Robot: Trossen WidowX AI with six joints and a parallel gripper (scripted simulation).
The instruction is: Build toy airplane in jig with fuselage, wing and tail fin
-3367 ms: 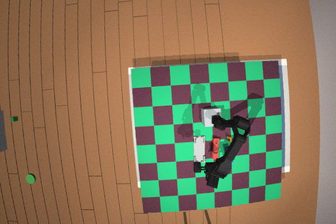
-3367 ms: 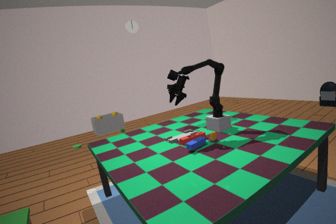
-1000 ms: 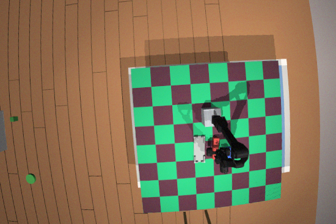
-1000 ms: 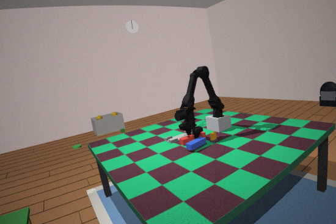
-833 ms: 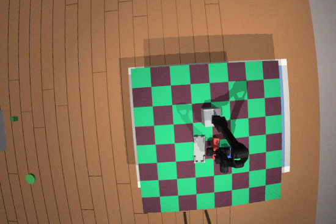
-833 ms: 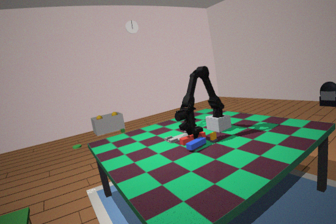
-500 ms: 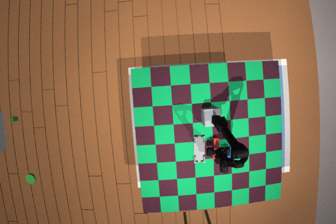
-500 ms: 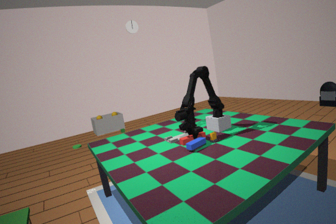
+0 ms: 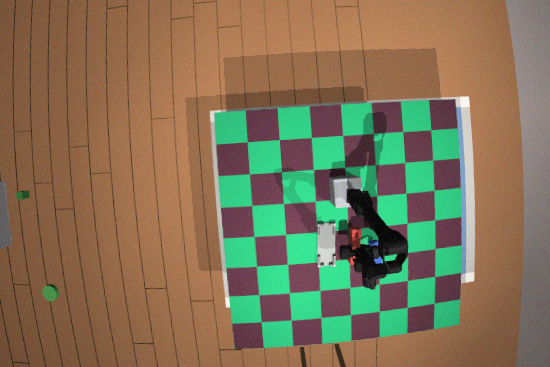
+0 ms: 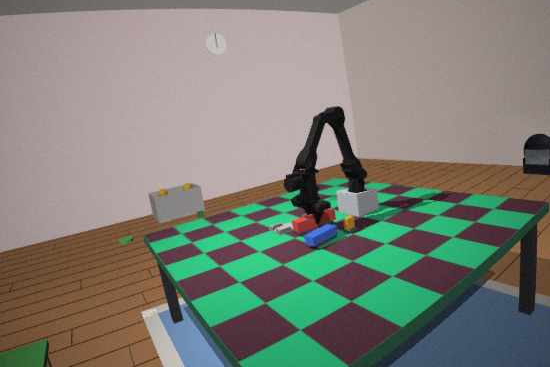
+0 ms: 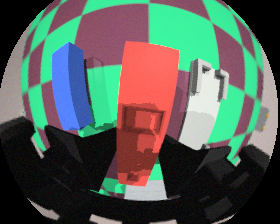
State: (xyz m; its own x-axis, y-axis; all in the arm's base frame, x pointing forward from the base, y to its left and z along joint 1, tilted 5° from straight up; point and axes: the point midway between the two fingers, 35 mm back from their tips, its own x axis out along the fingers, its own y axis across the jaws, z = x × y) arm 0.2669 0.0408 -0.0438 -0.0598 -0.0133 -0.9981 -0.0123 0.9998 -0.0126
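Observation:
The red fuselage (image 9: 355, 237) (image 10: 311, 223) (image 11: 148, 78) lies flat on the checkered table (image 9: 440, 312) (image 10: 300, 287). My gripper (image 9: 352, 251) (image 10: 315, 215) (image 11: 139, 130) is down over it and shut on its sides. The grey jig cradle (image 9: 327, 244) (image 10: 281, 227) (image 11: 203, 106) lies empty just beside the fuselage. The blue wing (image 10: 321, 234) (image 11: 70, 85) lies on the other side of it; in the overhead view the arm mostly hides the blue wing (image 9: 378, 259). The small yellow tail fin (image 10: 349, 222) stands on the table near the wing.
The arm's grey base block (image 9: 342, 192) (image 10: 357, 201) stands on the table behind the parts. A grey box (image 10: 176, 202) with yellow knobs and small green objects (image 9: 50, 292) are on the floor, away from the table.

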